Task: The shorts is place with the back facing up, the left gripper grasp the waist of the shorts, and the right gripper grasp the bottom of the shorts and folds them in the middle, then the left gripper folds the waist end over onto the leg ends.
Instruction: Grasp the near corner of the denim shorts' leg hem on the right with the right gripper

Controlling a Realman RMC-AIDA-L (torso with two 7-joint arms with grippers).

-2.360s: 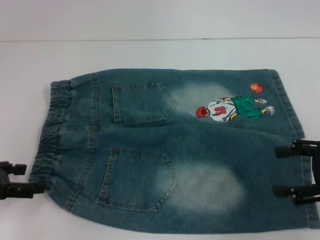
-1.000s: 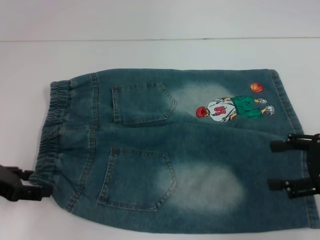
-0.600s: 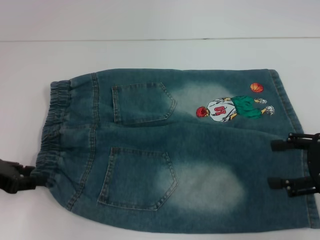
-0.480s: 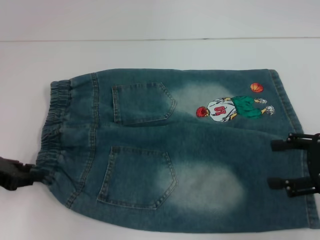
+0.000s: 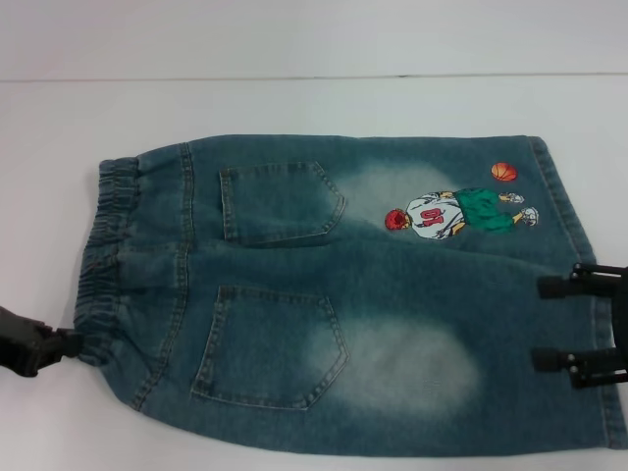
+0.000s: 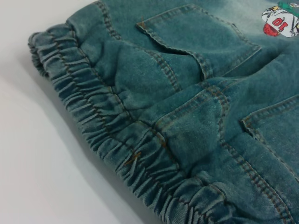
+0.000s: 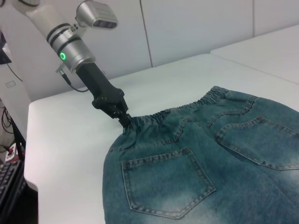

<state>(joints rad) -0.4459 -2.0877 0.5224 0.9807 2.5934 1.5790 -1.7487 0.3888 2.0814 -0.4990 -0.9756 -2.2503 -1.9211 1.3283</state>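
White table (image 5: 294, 103), shorts (image 5: 392, 294) flat, left gripper (image 7: 124, 119) pinching waist (image 7: 154, 119)

Robotics lab or test room, plain white table (image 7: 70, 135) set against bare white wall panels (image 7: 196, 28), a keyboard (image 7: 7, 179) and loose cables (image 7: 7, 149) on a lower desk beside it, a wall socket (image 7: 10, 84) behind

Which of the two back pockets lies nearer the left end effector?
The lower pocket, nearest the robot; the other pocket sits farther away, beside the cartoon. The left end effector grips the waist.
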